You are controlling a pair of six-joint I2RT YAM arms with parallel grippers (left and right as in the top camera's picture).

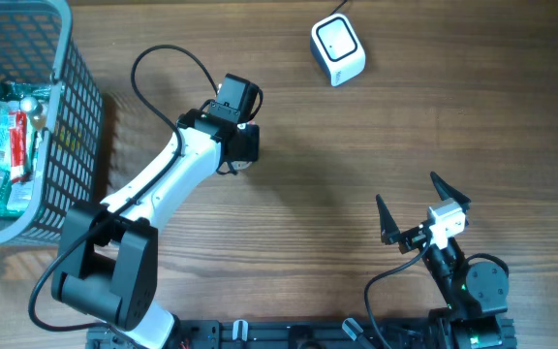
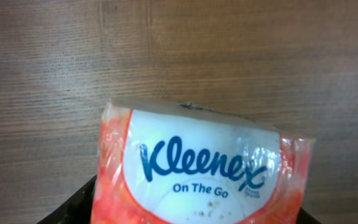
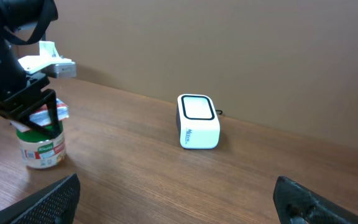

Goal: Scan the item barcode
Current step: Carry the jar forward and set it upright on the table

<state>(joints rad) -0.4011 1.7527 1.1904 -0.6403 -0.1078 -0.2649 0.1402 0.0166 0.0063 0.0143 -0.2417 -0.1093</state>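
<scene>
The left gripper [image 3: 39, 118] grips a Kleenex pack [image 2: 197, 174] at mid-table, its dark fingers [image 2: 67, 210] showing at the lower corners of the left wrist view. The pack is orange and white, and the printed face (blue logo, "On The Go" beneath it) is turned toward the wrist camera. No barcode shows on that face.

In the right wrist view, the pack hangs directly over a small white tub [image 3: 40, 149] with a green label, which stands upright on the wooden table [image 1: 356, 145]. Whether the pack touches the tub's top cannot be told.

The white scanner [image 1: 337, 48] sits well apart from the held pack, toward the far edge of the table, with its dark-rimmed window facing up. Nothing lies on it or beside it.

At the near right, the right gripper [image 1: 405, 189] stands spread wide and holds nothing, its two black fingers pointing toward the scanner.

At the far left, a grey mesh basket [image 1: 61, 58] holds several wrapped packets [image 1: 8, 145] in red, green and white, lying close beside the left arm.
</scene>
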